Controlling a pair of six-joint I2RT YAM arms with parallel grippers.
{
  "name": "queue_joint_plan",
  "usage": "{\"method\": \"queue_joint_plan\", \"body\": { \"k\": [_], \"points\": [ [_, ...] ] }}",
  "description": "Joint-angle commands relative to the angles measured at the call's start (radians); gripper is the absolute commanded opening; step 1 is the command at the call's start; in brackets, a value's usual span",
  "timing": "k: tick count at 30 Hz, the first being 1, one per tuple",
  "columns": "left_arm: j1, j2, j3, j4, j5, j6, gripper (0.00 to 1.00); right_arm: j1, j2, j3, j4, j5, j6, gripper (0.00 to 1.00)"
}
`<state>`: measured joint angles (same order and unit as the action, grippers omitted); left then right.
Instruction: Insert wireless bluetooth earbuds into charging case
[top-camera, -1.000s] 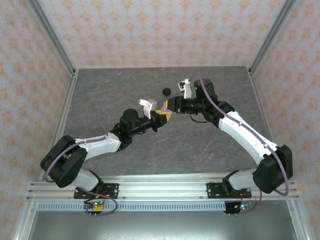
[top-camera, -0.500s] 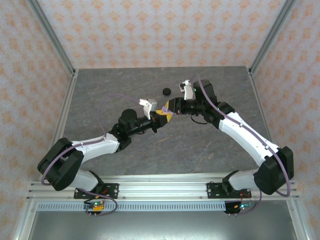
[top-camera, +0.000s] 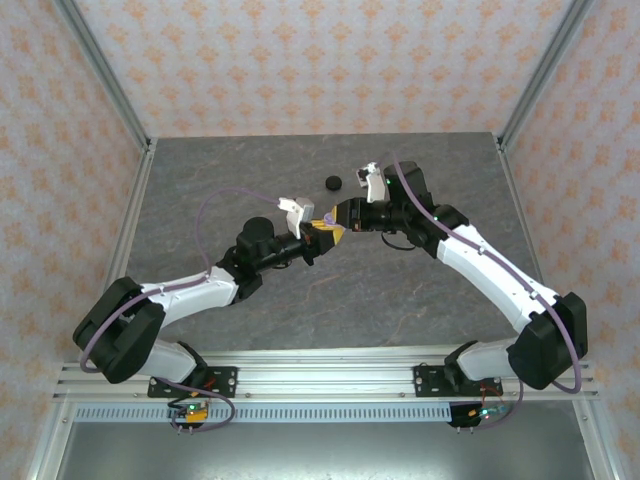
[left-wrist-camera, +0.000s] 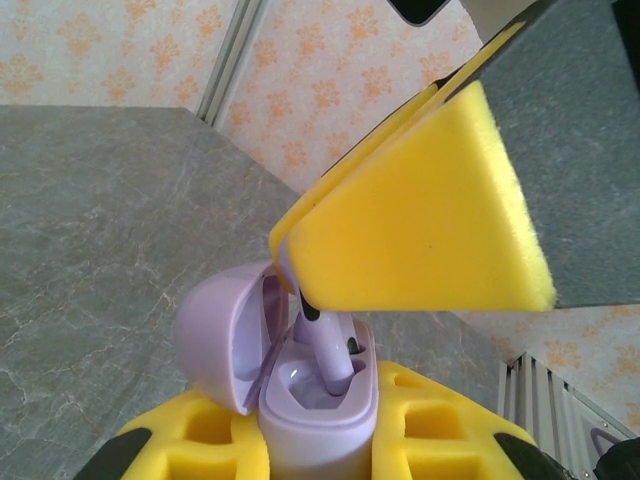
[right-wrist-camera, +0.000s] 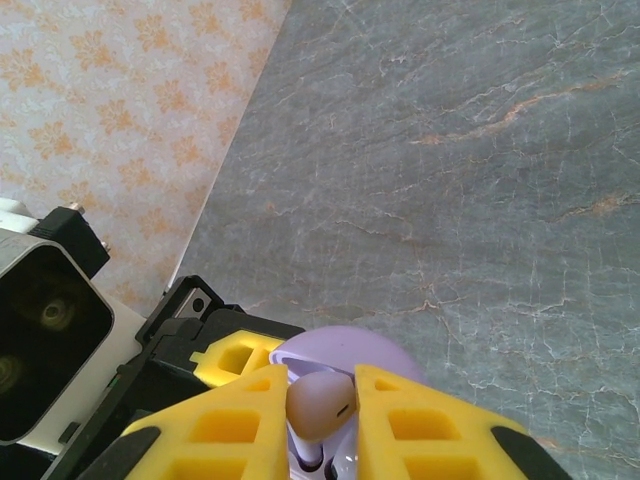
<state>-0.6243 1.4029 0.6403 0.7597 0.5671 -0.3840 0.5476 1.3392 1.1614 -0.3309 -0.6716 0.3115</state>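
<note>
Above the middle of the table, my left gripper (top-camera: 322, 226) is shut on an open pale lilac charging case (left-wrist-camera: 318, 415), its lid (left-wrist-camera: 222, 335) swung to the left. My right gripper (top-camera: 341, 214) is shut on a pale lilac earbud (right-wrist-camera: 322, 403), which I pinch by its head between the yellow pads (right-wrist-camera: 425, 425). In the left wrist view the earbud's stem (left-wrist-camera: 330, 358) reaches down into a slot of the case, under the right gripper's pads (left-wrist-camera: 420, 230). The other earbuds are out of view.
A small round black case (top-camera: 333, 181) lies on the grey stone-patterned table (top-camera: 420, 290) just behind the two grippers. Metal frame posts and patterned walls close in the table on three sides.
My right gripper has eased slightly down and left with the earbud, closing in on the case. The left arm has barely moved.
</note>
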Motion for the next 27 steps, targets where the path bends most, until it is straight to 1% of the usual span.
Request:
{"method": "queue_joint_plan", "body": {
  "k": [1, 10, 21, 27],
  "points": [
    [-0.006, -0.037, 0.036, -0.006, -0.025, 0.020, 0.07, 0.012, -0.020, 0.032, -0.021, 0.008, -0.027, 0.20],
    [-0.007, -0.043, 0.039, -0.009, -0.031, 0.026, 0.08, 0.026, -0.016, 0.047, -0.058, -0.001, -0.048, 0.24],
    [-0.006, -0.063, 0.041, -0.023, -0.032, 0.060, 0.08, 0.032, -0.019, 0.060, -0.090, -0.015, -0.066, 0.25],
    [-0.006, -0.071, 0.042, -0.036, -0.024, 0.082, 0.08, 0.035, -0.018, 0.068, -0.108, -0.022, -0.078, 0.30]
  ]
}}
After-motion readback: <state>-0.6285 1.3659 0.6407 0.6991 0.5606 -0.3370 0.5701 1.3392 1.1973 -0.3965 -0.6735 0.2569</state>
